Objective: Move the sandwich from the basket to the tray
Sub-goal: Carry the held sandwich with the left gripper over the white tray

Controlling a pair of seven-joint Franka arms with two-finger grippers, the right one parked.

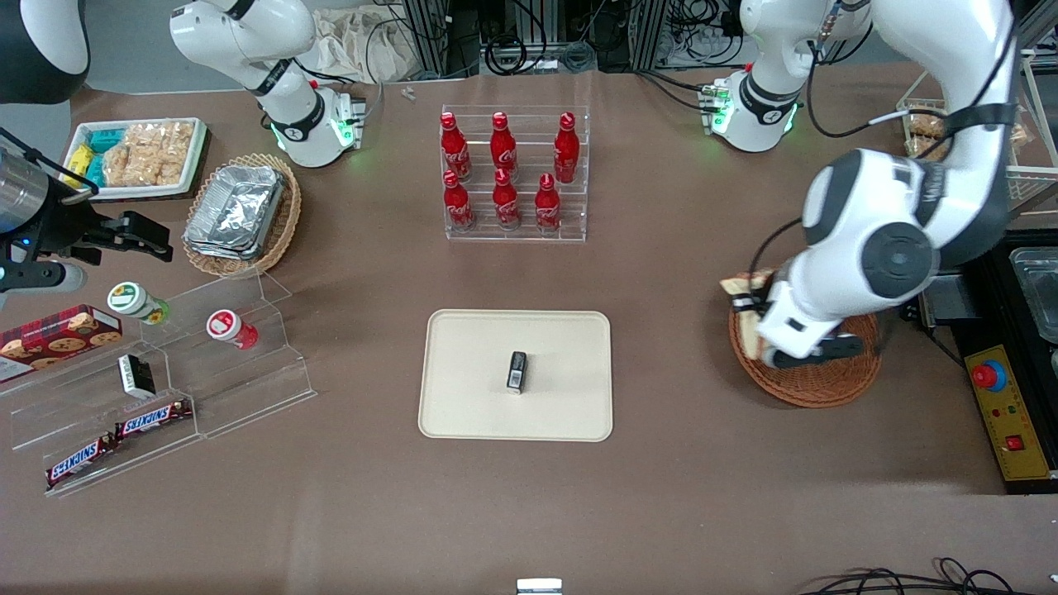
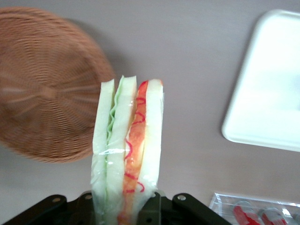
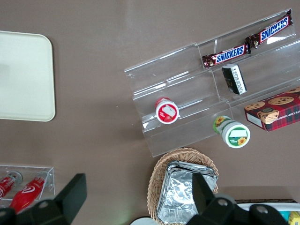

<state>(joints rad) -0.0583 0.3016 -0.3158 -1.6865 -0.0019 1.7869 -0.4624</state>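
A plastic-wrapped triangular sandwich of pale bread with green and orange-red filling stands upright, lifted above the round reddish-brown wicker basket at the working arm's end, well apart from the flat cream rectangular tray.

Brown matte tabletop fills nearly the whole front view, evenly lit, soft shadows only. Along the edge farthest from the front camera: metal rack frames with tangled black cables and a crumpled pale cloth bag. Toward the working arm's end, a yellow control box with a red stop button sits on the tabletop, a steel pan just beside it, a white wire rack farther from the camera. More cables at the near edge.
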